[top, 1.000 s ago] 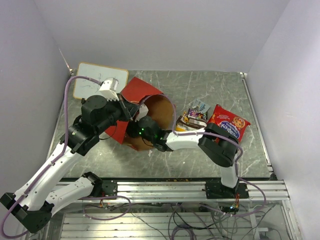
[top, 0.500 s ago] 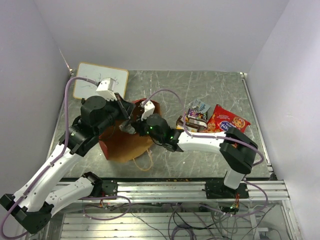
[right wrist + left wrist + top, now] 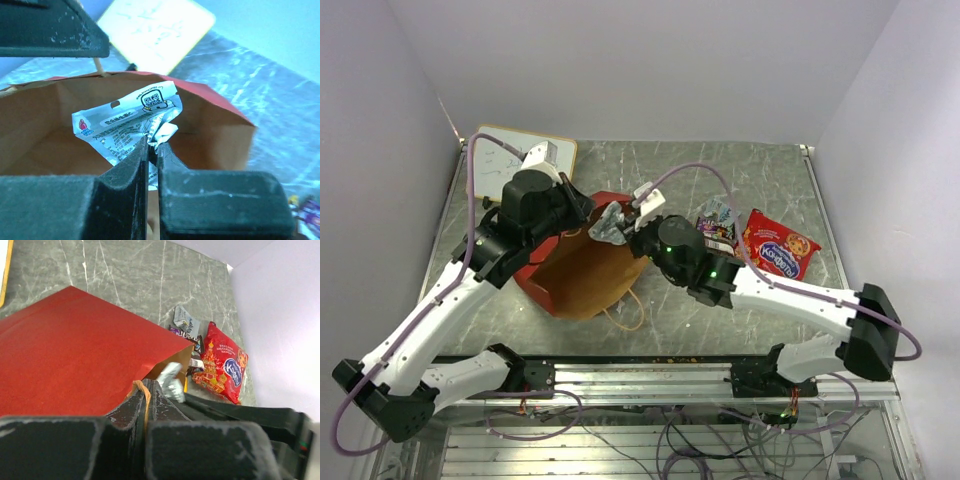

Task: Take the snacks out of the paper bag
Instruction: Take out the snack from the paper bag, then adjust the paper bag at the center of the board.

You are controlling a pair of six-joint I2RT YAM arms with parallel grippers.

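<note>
The red paper bag [image 3: 582, 280] stands tilted with its brown inside showing. My left gripper [image 3: 578, 222] is shut on one tan handle [image 3: 144, 391] at the bag's rim. My right gripper [image 3: 623, 228] is shut on a small grey-white wrapper [image 3: 125, 122] and holds it just above the bag's mouth; the same wrapper [image 3: 171, 379] shows past the left fingers. On the table to the right lie a large red crinkly snack bag [image 3: 778, 245] and a heap of small packets [image 3: 716, 229]. Whatever else is in the bag is hidden.
A white board with a tan frame [image 3: 505, 160] lies at the back left, behind the left arm. The bag's other handle loop [image 3: 626, 311] hangs toward the near edge. Walls close in on both sides of the table [image 3: 720, 310].
My right gripper has come up out of the bag with the grey-white wrapper in it. The left gripper has kept hold of the handle, with the bag still tilted.
</note>
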